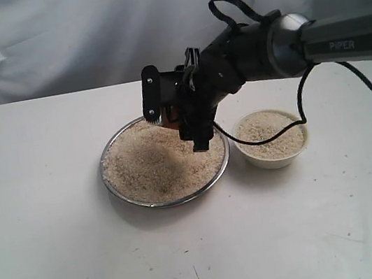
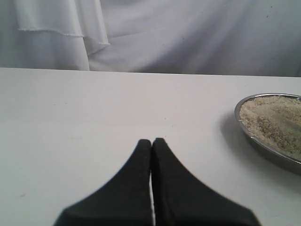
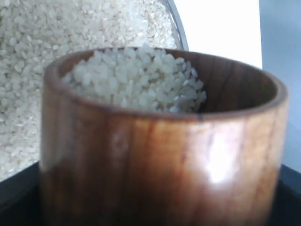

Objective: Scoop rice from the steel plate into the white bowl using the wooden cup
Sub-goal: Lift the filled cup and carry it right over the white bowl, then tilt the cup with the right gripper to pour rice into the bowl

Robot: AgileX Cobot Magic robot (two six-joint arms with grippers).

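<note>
Right arm: extended leftward from the right edge, wrist pitched downward. Right tool (image 1: 175, 127): fingers set wide apart, gripping the wooden cup (image 3: 160, 155) between them. Left tool (image 2: 151, 143): fingertips pressed together, held well up, pointing across the counter (image 2: 70, 117).

- Steel plate (image 1: 133, 199): shallow, shiny, covered with loose rice (image 1: 151, 166).
- White bowl (image 1: 274, 160): just beside the plate, rice inside.
- Wooden cup (image 3: 155, 160): reddish-brown, rice-filled, above the plate.

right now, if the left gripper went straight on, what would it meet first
Probably the white cloth backdrop, past bare table. The left gripper, jaws shut, points clear of the steel plate, which lies off to one side; depth is hard to judge.
</note>
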